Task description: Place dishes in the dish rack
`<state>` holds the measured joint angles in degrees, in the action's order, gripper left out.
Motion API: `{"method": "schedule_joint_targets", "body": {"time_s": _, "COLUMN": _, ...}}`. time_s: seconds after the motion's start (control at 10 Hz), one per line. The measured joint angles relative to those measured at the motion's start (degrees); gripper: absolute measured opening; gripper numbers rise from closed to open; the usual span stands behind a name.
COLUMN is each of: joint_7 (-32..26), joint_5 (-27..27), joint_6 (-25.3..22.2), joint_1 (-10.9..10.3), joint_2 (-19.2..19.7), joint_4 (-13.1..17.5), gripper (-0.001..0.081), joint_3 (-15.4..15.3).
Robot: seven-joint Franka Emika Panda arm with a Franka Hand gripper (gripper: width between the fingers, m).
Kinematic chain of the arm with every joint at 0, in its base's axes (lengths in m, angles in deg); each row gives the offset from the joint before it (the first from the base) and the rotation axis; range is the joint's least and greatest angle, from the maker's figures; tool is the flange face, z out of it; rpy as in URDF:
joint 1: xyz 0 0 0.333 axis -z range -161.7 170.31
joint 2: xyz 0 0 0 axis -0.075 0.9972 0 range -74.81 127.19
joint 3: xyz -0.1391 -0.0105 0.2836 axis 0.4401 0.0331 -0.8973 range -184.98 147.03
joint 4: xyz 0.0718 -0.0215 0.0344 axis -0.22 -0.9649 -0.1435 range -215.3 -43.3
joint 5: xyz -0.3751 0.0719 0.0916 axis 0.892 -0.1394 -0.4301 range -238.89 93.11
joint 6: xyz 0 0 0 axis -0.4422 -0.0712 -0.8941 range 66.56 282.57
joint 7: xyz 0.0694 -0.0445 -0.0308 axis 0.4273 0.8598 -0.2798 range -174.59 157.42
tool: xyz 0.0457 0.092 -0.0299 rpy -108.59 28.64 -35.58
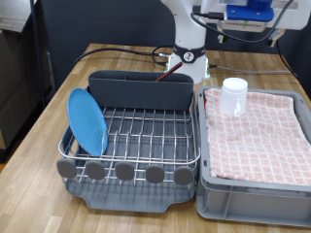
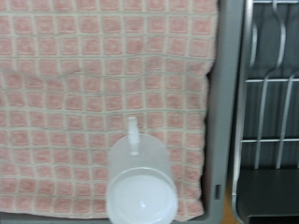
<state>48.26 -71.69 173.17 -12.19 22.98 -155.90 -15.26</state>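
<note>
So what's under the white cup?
The white cup stands on a pink checked cloth lying in the grey crate. The cloth hides whatever is beneath it. The end effector is visible in the exterior view.

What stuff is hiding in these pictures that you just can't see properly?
- Tool: its fingers don't show in the wrist view. In the exterior view the arm is cut off by the top edge.
- Wooden spoon: only its handle shows, in the exterior view; the rest sits inside the dark caddy, whose wall hides its contents.
- Blue plate: its lower edge is hidden behind the rack wires.
- White cup: cut off by the wrist view's edge.
- Pink checked cloth: hides the crate's floor.
</note>
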Motion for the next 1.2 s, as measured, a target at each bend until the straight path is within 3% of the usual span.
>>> {"method": "schedule_joint_targets", "body": {"time_s": 0.4, "joint_7": 0.1, "joint_5": -0.7, "joint_6": -0.1, "joint_1": -0.5, "joint_2": 1.2, "joint_4": 0.1, "gripper": 0.0803, "joint_3": -1.9}}
{"method": "schedule_joint_targets", "body": {"time_s": 0.9, "joint_7": -0.8, "joint_5": -1.6, "joint_6": -2.0, "joint_1": -1.0, "joint_2": 6.9, "joint_4": 0.1, "gripper": 0.0803, "joint_3": -4.0}}
{"method": "schedule_joint_targets", "body": {"time_s": 1.2, "joint_7": -0.7, "joint_5": -3.2, "joint_6": 2.0, "joint_1": -1.0, "joint_2": 10.5, "joint_4": -2.9, "gripper": 0.0803, "joint_3": -4.5}}
